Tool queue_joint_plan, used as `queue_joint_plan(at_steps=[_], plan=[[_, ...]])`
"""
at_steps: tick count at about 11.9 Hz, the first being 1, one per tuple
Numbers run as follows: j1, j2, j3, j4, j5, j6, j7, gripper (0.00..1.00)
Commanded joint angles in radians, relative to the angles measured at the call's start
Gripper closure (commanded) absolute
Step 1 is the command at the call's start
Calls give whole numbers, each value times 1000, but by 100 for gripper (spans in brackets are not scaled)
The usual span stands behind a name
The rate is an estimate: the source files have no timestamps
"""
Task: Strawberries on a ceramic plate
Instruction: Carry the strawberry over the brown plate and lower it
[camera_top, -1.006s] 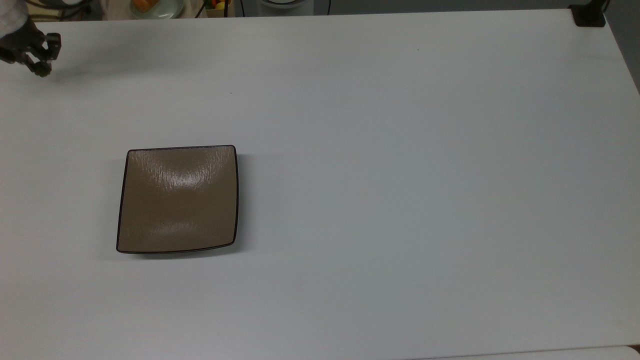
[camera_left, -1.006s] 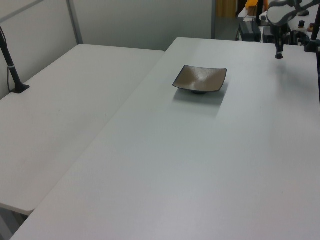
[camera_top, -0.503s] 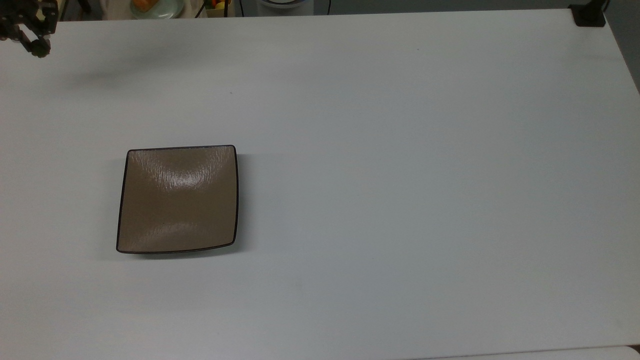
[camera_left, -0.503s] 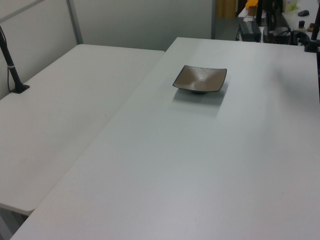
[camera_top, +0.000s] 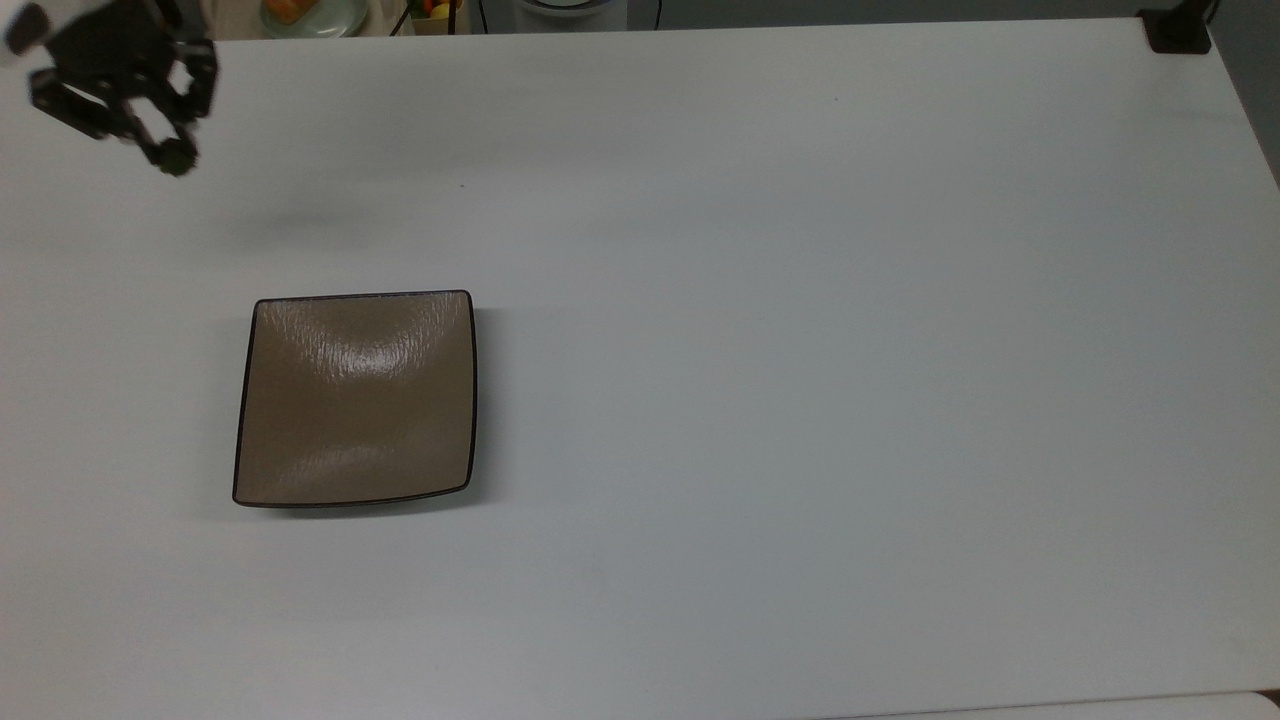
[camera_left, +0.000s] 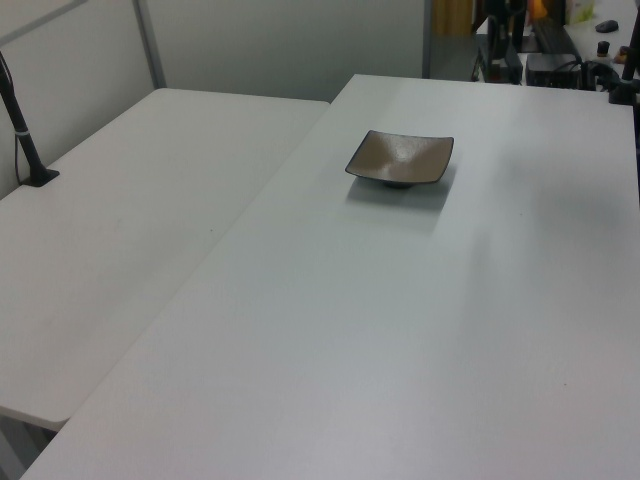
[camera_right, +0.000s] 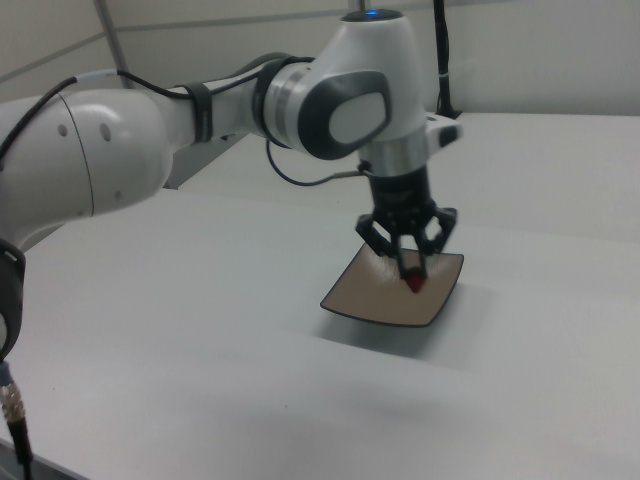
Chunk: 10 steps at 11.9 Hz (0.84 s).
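Above the white table (camera_top: 800, 300), my gripper (camera_right: 412, 270) pinches the strawberry (camera_right: 415, 284) at its fingertips, well short of the empty ceramic plate (camera_top: 355, 400) in the top view. I should carry it level over the plate's middle, lower close, then release so it cannot roll.

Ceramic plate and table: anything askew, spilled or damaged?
Nothing stands out. The ceramic plate sits flat and whole on the white table, with nothing on it and no spill around it. The gripper holds a small red strawberry at the tips of its fingers.
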Motion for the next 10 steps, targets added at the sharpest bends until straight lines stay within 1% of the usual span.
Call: queue_joint_plan(at_steps=[1, 3, 5, 6, 8, 9, 10], plan=[[76, 32, -8, 4, 29, 87, 129, 100], [115, 80, -8, -5, 38, 208, 208, 100], [135, 118, -8, -29, 74, 352, 242, 100], [149, 146, -8, -36, 75, 397, 243, 100], [165, 189, -8, -37, 74, 446, 243, 100], [186, 210, -8, -39, 75, 468, 243, 100], [194, 224, -8, -52, 77, 498, 243, 100]])
